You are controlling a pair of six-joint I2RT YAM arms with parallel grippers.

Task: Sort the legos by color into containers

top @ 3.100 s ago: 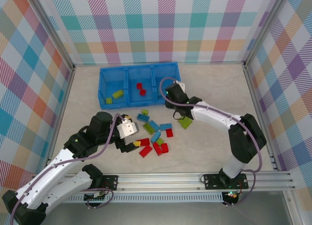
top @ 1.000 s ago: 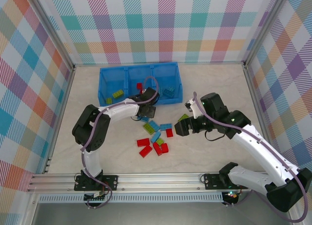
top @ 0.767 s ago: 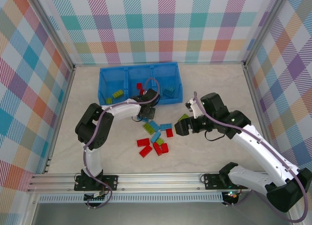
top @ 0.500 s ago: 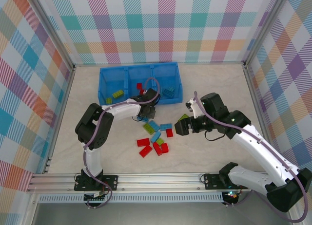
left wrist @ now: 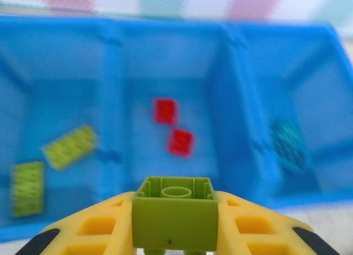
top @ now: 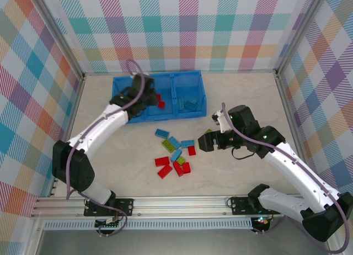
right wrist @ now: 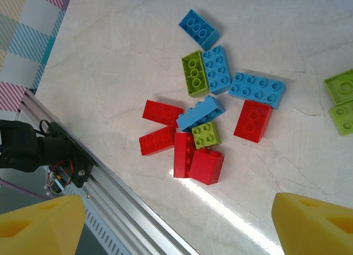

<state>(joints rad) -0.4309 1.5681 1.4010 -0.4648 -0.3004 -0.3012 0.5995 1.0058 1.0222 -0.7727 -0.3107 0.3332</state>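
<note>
Green lego (left wrist: pixel 173 211) clamped in left end effector (left wrist: pixel 174 228).

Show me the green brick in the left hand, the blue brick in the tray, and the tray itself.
green brick (left wrist: pixel 173 222), left wrist view, middle of its facing side.
blue brick (left wrist: pixel 287 146), left wrist view, middle of its blurred top.
tray (left wrist: pixel 113 89), left wrist view, wall between left and middle compartments.

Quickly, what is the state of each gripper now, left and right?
Left gripper: closed on a lime green lego.
Right gripper: open, holding nothing.
</note>
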